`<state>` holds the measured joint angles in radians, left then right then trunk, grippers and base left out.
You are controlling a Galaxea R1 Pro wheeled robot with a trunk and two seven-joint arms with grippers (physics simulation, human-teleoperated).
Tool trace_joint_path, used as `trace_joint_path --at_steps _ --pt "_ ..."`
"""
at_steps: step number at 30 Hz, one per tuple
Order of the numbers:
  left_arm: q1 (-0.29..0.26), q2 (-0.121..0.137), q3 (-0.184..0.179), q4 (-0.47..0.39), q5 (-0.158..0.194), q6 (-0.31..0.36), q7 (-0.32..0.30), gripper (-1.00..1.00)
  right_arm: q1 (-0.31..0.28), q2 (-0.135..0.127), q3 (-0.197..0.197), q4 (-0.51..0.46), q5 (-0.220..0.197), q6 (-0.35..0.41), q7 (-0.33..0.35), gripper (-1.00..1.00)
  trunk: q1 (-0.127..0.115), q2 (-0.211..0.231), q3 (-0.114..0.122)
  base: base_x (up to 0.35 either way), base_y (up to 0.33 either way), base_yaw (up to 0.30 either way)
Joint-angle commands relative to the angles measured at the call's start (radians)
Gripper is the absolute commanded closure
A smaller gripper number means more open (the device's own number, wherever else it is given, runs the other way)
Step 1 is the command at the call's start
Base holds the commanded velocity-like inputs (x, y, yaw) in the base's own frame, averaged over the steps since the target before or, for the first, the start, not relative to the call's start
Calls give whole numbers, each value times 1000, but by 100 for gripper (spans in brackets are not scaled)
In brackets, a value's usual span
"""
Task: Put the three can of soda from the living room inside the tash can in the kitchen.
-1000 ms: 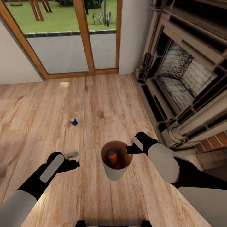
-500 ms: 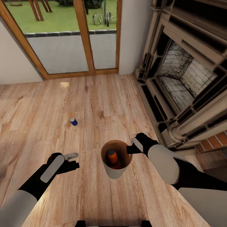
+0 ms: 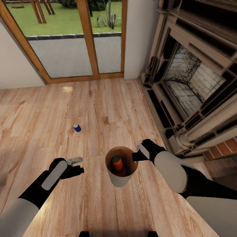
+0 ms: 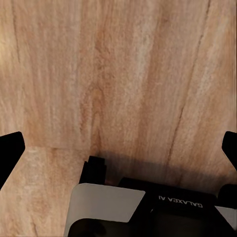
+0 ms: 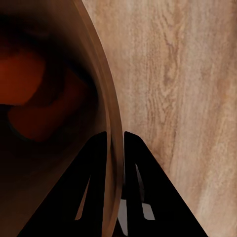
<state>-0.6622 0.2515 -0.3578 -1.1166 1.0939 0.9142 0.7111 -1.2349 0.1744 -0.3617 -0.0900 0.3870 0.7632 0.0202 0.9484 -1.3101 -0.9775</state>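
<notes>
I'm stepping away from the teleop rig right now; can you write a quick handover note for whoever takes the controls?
Right gripper: shut on the rim of the trash can, one finger inside and one outside.
Left gripper: open, empty, above the wood floor.
Cans: at least one orange can is already in the bin; whether a second is underneath is unclear. The blue can stands on the floor ahead and left.
Left to do: collect the blue can, check the can count, and carry the bin to the kitchen.

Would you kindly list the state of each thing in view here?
trash can: upright, held by its rim, off the floor
orange can: inside the trash can
blue can: upright on the floor, untouched
right tool: shut on the trash can's rim
left tool: open, empty
</notes>
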Motion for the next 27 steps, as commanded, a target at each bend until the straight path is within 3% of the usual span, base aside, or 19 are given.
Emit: trace_joint_path --at_steps 1,27 --pt "0 0 0 -7 0 0 0 -100 0 0 -15 1 -20 -1 6 100 0 0 1 0 0 0" --pt "1 -1 -1 -42 1 0 1 -100 0 0 -17 1 -20 -1 5 100 0 0 43 0 0 0"
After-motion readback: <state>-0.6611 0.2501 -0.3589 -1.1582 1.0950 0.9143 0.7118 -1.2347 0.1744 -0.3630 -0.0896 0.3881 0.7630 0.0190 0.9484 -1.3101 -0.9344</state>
